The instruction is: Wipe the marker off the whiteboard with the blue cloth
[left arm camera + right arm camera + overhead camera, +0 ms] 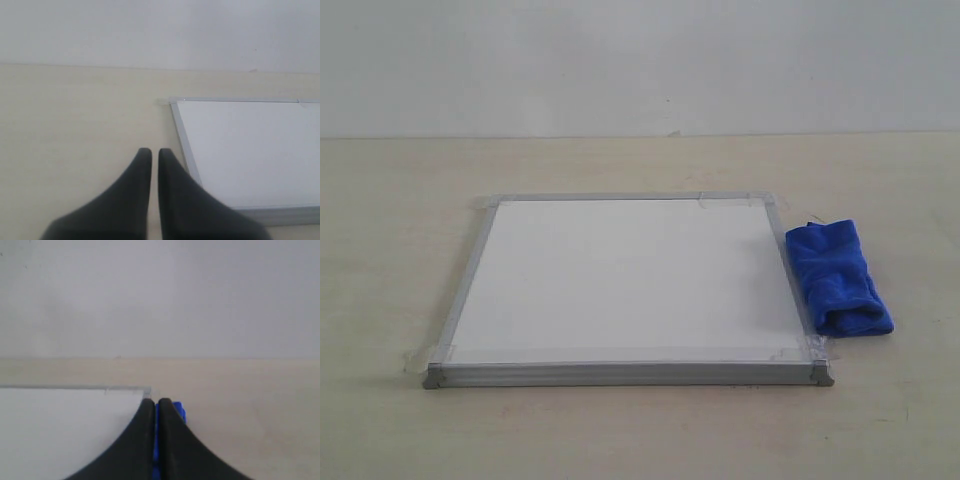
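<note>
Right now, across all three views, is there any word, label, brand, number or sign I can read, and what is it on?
No text is readable in any view.
The square white board with silver-grey frame: blank, no ink mark or print visible.
The bright blue fuzzy cloth: no tag or label showing.
The black left gripper and right gripper: plain, no markings.

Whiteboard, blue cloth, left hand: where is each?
whiteboard (620, 280), exterior view, middle of its white face.
blue cloth (835, 275), exterior view, middle of the folded bundle.
left hand (155, 152), left wrist view, midway between its fingertips.
</note>
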Available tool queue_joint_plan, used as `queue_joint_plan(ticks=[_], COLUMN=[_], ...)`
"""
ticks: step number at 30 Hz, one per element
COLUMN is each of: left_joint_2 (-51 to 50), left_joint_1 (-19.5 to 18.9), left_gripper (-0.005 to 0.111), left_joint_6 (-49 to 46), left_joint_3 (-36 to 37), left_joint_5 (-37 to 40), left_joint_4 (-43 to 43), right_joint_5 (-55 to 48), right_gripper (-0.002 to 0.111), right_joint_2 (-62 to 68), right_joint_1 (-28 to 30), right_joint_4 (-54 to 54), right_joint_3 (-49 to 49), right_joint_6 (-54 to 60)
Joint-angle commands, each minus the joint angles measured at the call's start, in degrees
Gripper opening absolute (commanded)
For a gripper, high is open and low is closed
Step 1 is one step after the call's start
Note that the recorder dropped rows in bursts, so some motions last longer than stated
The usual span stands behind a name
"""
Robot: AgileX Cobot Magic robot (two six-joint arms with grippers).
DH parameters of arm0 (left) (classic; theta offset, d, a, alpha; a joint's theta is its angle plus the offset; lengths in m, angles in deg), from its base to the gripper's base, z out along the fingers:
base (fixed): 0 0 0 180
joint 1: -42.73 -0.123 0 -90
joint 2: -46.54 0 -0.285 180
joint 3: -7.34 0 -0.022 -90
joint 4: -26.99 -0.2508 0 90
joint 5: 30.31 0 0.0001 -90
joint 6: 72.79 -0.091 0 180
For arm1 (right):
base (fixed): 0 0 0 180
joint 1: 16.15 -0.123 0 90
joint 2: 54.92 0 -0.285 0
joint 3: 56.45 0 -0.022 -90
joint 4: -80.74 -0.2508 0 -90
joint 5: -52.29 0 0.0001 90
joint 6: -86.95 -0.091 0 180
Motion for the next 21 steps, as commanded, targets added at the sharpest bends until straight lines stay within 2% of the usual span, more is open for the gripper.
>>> queue_joint_plan(ticks=[1, 9, 13, 21], left_joint_2=[0.2, 0.2, 0.2, 0.2], left_joint_1=[-0.16, -0.16, -0.16, -0.16], left_gripper=[0.005, 0.005, 0.005, 0.005], left_joint_6=[-0.09, -0.09, -0.09, -0.09], left_joint_3=[0.17, 0.17, 0.17, 0.17], left_joint_5=[-0.43, -0.43, -0.43, -0.43], left_joint_4=[-0.07, -0.07, -0.07, -0.07], right_joint_5=[3.49, 2.11, -3.27, -7.59], right_gripper=[0.0, 0.0, 0.0, 0.0], right_joint_2=[-0.37, -0.37, -0.37, -0.37], right_joint_1=[0.11, 0.11, 0.11, 0.11], right_joint_4=[0.45, 0.66, 1.41, 2.0], right_joint_3=[3.83, 3.83, 3.83, 3.83], right_joint_6=[0.44, 0.44, 1.68, 1.93])
